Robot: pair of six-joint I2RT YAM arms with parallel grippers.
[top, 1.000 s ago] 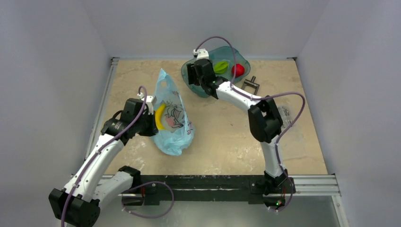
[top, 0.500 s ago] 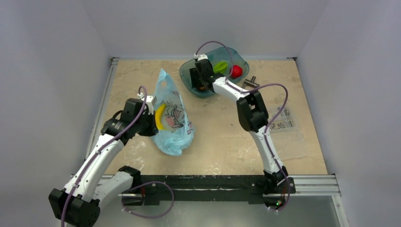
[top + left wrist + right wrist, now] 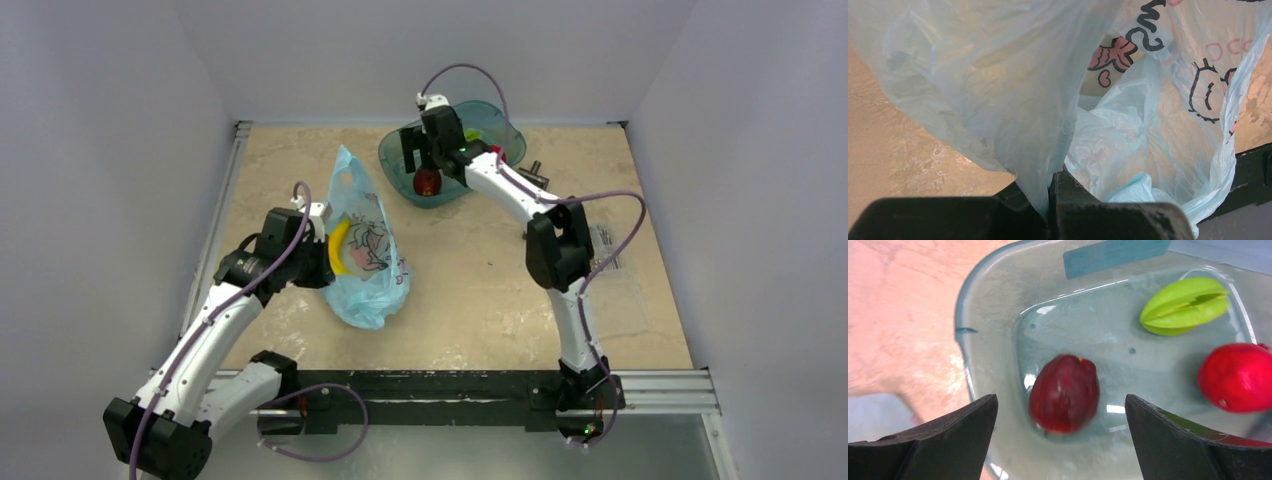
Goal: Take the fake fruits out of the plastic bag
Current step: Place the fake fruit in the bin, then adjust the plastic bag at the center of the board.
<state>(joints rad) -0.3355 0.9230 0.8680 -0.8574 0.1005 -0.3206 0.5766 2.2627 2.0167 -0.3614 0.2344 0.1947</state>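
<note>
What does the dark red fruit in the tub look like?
The dark maroon fruit is round, smooth and shiny like plastic, with a tiny nub at one end. It lies on the floor of the see-through teal tub, apart from the green ridged fruit and the bright red fruit. The open right gripper hangs over it, not touching.

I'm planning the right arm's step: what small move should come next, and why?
Probably raise the right gripper clear of the teal plastic tub: it is open, the dark maroon round fruit lies free in the tub, and the curved yellow banana sits inside the light-blue plastic bag that the left gripper pinches.
</note>
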